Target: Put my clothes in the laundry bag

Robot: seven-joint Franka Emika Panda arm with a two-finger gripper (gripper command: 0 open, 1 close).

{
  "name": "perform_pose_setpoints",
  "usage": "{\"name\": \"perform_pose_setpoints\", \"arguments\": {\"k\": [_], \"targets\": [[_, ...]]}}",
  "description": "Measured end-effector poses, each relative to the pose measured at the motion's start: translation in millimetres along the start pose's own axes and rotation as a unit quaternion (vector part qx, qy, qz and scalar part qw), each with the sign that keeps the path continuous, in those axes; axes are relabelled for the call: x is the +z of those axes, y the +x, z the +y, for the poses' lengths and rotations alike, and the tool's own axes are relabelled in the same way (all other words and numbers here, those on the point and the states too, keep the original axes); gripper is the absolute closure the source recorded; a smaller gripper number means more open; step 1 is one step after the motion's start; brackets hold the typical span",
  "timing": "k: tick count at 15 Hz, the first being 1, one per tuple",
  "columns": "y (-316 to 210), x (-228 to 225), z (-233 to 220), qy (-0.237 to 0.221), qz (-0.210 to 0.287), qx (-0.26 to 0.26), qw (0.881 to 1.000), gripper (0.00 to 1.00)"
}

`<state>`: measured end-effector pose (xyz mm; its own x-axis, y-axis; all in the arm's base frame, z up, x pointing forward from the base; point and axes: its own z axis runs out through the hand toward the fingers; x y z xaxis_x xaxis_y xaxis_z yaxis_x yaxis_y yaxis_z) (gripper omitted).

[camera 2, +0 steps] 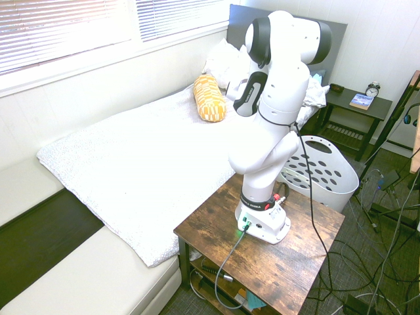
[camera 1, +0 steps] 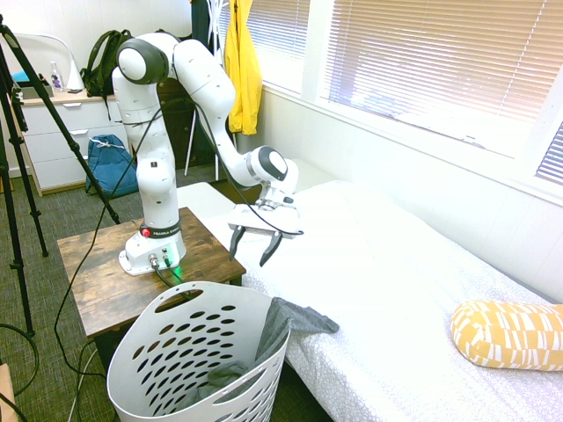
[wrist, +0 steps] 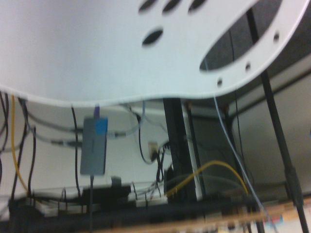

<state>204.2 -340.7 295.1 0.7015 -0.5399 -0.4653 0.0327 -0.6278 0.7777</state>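
The grey clothes (camera 1: 280, 327) lie inside the white laundry bag (camera 1: 167, 374), one end draped over its rim onto the bed's edge. The holed basket also shows in the second exterior view as the laundry bag (camera 2: 325, 172), behind the arm, and its white rim fills the top of the wrist view as the laundry bag (wrist: 97, 53). My gripper (camera 1: 252, 250) hangs open and empty above the bed's edge, higher than the basket's rim and apart from the garment. In the second exterior view the arm hides the gripper.
A wooden side table (camera 1: 97, 281) stands beside the basket. The white bed (camera 1: 396, 281) carries a yellow patterned pillow (camera 1: 506, 334). A yellow jacket (camera 1: 241, 61) hangs by the window, and a blue backpack (camera 1: 110, 167) sits on the floor by a dresser.
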Motion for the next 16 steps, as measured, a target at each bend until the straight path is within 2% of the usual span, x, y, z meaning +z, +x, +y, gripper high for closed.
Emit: {"name": "perform_pose_setpoints", "arguments": {"k": [4, 7, 9, 11, 16], "targets": [[45, -39, -55, 0.054, 0.095, 0.031, 0.994, 0.00], [86, -64, -99, 0.084, 0.181, 0.074, 0.977, 0.00], [107, -63, -120, 0.081, 0.217, 0.101, 0.967, 0.00], [122, -55, -136, 0.069, 0.220, 0.122, 0.965, 0.00], [127, -22, -172, 0.048, 0.199, 0.126, 0.971, 0.00]]}}
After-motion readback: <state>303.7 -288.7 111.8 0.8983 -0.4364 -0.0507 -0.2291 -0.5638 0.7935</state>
